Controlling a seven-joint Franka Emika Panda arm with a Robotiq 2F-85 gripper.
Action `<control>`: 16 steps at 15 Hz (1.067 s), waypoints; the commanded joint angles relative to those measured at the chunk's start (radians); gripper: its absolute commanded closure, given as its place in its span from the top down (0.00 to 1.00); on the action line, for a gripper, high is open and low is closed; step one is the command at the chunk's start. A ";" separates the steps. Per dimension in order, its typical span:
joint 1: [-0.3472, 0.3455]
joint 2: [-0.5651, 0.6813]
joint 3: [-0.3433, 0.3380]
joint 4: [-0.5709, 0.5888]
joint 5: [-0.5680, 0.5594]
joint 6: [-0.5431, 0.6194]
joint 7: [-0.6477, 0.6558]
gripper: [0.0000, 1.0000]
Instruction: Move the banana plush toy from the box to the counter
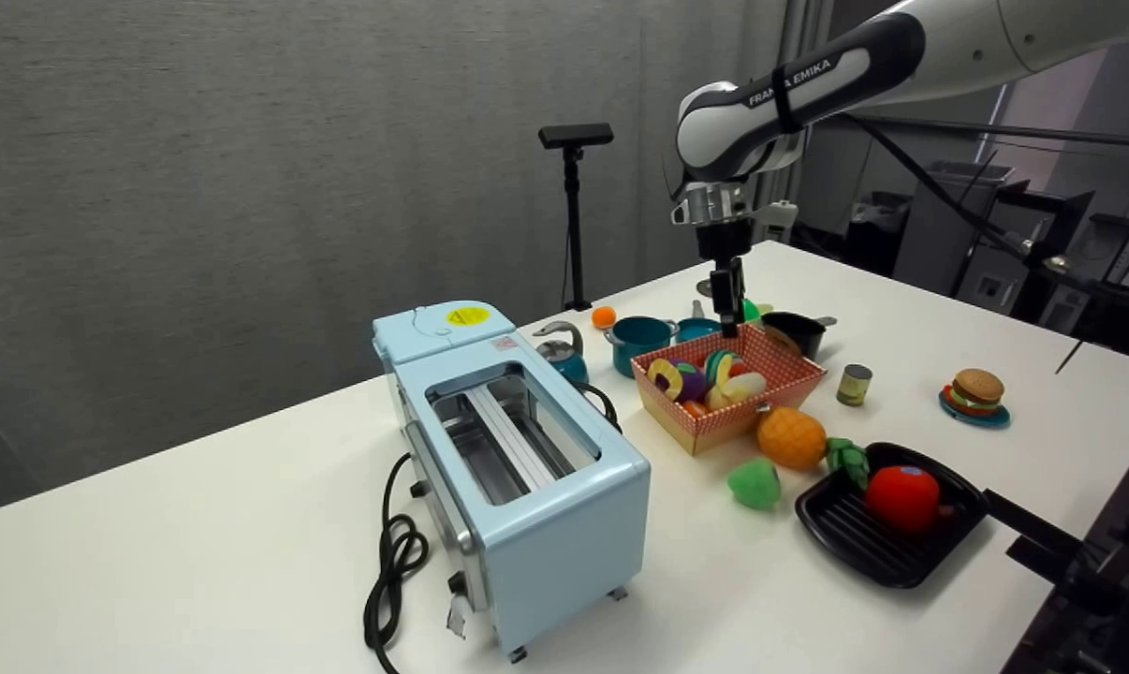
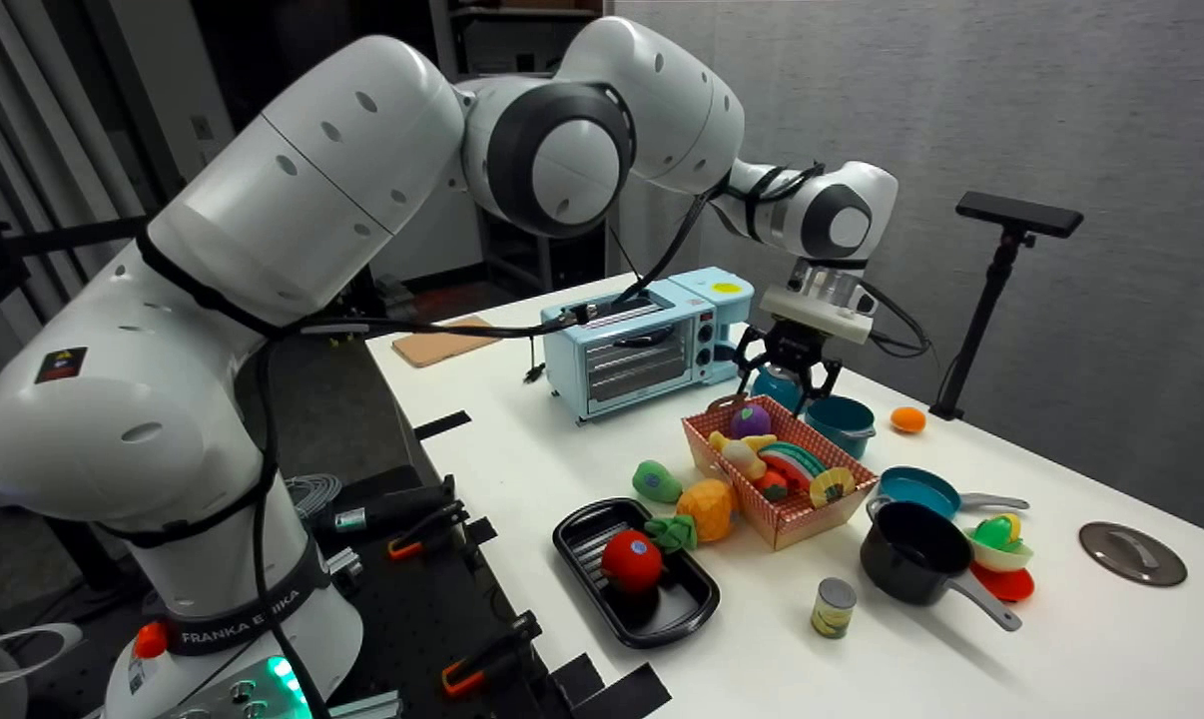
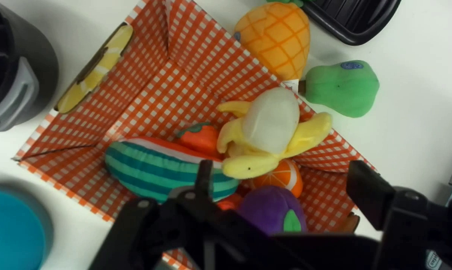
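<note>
The banana plush toy [image 3: 273, 123], yellow peel spread around a pale body, lies inside the box [image 3: 147, 105], against one side wall, on top of other soft toys. In both exterior views the same banana [image 1: 735, 388] [image 2: 742, 457] shows within the red-checked box [image 1: 663, 412] [image 2: 797, 524]. My gripper [image 3: 282, 170] points down above the box, its fingers wide apart with nothing held; in the wrist view the banana is just beyond the fingertips. In an exterior view the gripper [image 2: 774, 397] hovers over the box's far end. The counter [image 1: 199, 534] is the white tabletop beneath everything.
Sharing the box are a watermelon slice [image 3: 166, 165], a purple plush [image 3: 273, 208] and an orange slice [image 3: 280, 176]. Close around it stand a pineapple plush [image 1: 791, 437], green pear [image 1: 755, 483], black tray [image 2: 622, 599], black pot [image 2: 916, 549], teal pot [image 1: 639, 342] and blue toaster [image 1: 564, 524].
</note>
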 commanded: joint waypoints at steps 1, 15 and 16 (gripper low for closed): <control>-0.014 0.078 0.004 0.133 -0.010 -0.061 -0.028 0.91; -0.049 0.294 -0.007 0.433 -0.006 -0.184 -0.110 0.89; -0.051 0.304 -0.011 0.451 -0.007 -0.198 -0.119 0.89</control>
